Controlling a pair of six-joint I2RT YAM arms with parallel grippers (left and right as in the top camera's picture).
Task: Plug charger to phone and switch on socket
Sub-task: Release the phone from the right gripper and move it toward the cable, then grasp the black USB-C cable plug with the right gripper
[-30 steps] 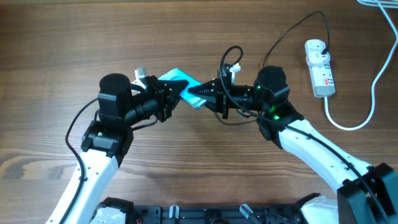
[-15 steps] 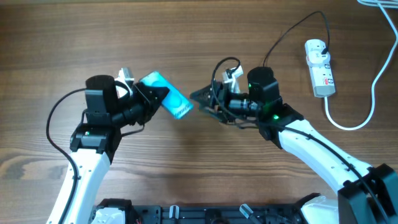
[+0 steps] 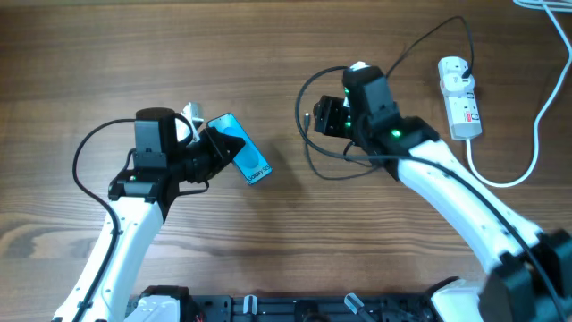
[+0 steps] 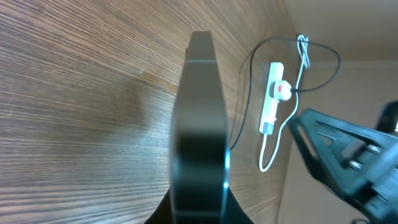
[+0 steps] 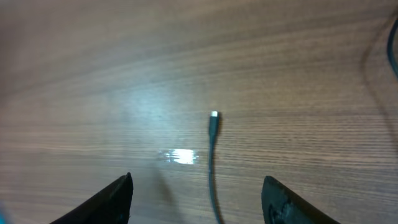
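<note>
- Two black-and-white arms extend over a brown wood-grain table (image 3: 268, 268).
- Left gripper (image 3: 222, 152), left of centre in the overhead view, is clamped on the phone (image 3: 248, 161). The phone is a slim rectangle with a bright teal screen, angled toward the lower right. Dark writing at its lower end starts with "Galaxy"; the rest is too small to read.
- Left wrist view shows the phone edge-on, as a thin dark slab with a rounded, glossy rim.
- Right gripper (image 5: 198, 183), upper centre in the overhead view, holds nothing. Its black fingers (image 5: 112, 200) stand wide apart above the table.
- Charger (image 5: 211, 155) is a thin black cable. Its small pale-tipped plug (image 5: 214, 116) lies on the wood between those fingers, well apart from the phone.
- Socket (image 3: 459, 98), a long white plastic strip, lies at the upper right. It has a red switch mark and a small label that cannot be read. A white cord (image 3: 534, 134) curves beside it.
</note>
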